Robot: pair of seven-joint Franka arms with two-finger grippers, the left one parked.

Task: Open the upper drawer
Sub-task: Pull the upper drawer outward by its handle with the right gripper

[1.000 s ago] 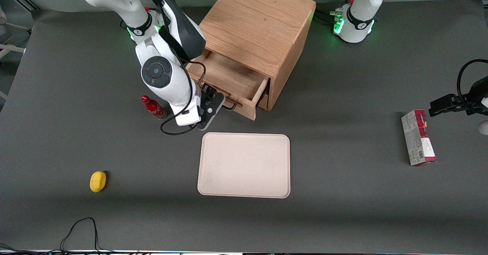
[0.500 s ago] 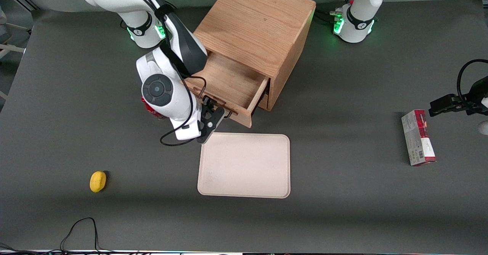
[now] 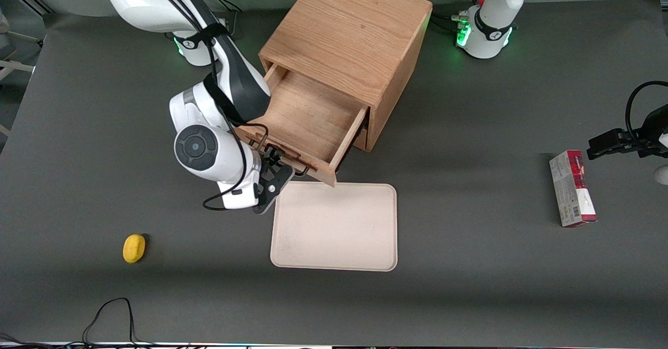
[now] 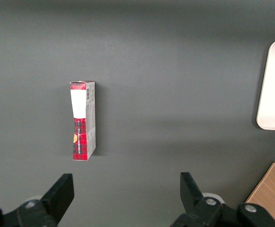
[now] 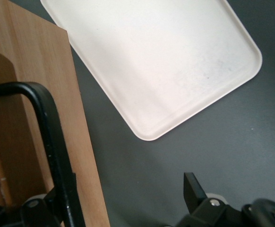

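The wooden cabinet (image 3: 349, 31) stands at the back of the table. Its upper drawer (image 3: 308, 114) is pulled far out toward the front camera and its inside looks empty. The drawer's front panel (image 5: 33, 61) carries the thin black wire handle (image 3: 286, 159), which also shows in the right wrist view (image 5: 50, 127). My right gripper (image 3: 276, 165) is at the handle in front of the drawer. In the right wrist view the gripper (image 5: 128, 194) is open, with one finger (image 5: 59, 201) against the handle bar and the other spread wide over the mat. The lower drawer is hidden under the upper one.
A beige tray (image 3: 334, 226) lies just in front of the drawer's front corner, nearer the front camera; it also shows in the right wrist view (image 5: 151, 61). A yellow round object (image 3: 134, 248) lies toward the working arm's end. A red-and-white box (image 3: 572, 188) lies toward the parked arm's end.
The upper drawer has slid farther out toward the tray, and my gripper has moved with its handle. The small red bottle beside the arm is now hidden by the arm.
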